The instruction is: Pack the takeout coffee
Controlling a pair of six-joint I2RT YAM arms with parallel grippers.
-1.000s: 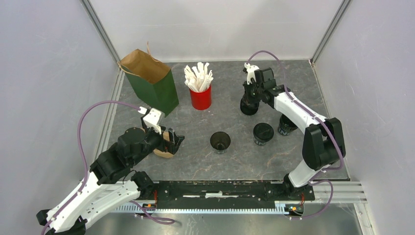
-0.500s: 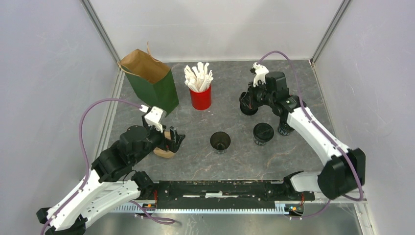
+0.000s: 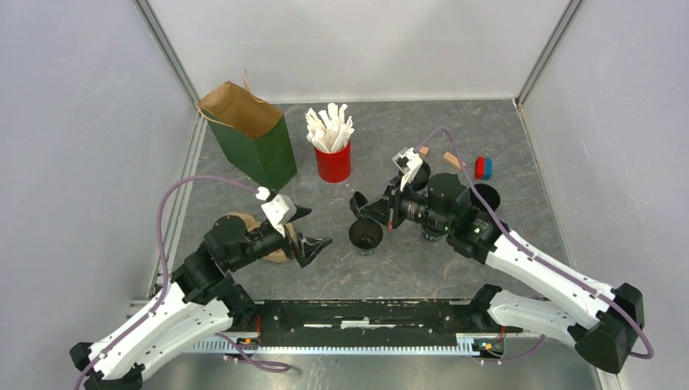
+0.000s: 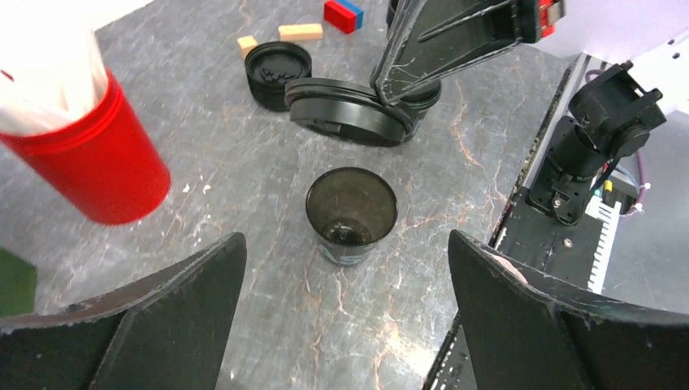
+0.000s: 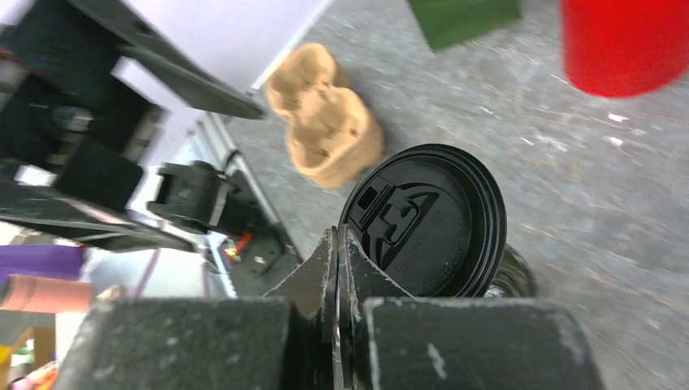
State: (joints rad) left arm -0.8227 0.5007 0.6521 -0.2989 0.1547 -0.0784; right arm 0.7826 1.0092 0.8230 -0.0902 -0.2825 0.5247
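Observation:
The takeout coffee cup [image 3: 366,235] stands open and upright in the middle of the table; in the left wrist view it is the dark cup [image 4: 351,213] with a little at its bottom. My right gripper [image 3: 380,209] is shut on the rim of a flat black lid [image 5: 426,219], which hangs tilted just above and behind the cup [image 5: 517,278]. The same lid [image 4: 349,114] shows in the left wrist view. To the cup's left, my left gripper [image 3: 315,227] is open, and its two fingers [image 4: 162,317] frame the cup from a short way off.
A green paper bag [image 3: 253,143] and a red cup of white sticks [image 3: 332,159] stand at the back. A cardboard cup carrier [image 5: 325,122] lies under my left arm. Another black cup [image 3: 486,196], a black lid stack [image 4: 278,71], wooden blocks [image 3: 452,158] and a red-blue block [image 3: 483,167] sit to the right.
My right arm has swung from the black stack at the back to the middle, bringing the lid over the open cup. My left gripper has moved right from the carrier toward the cup.

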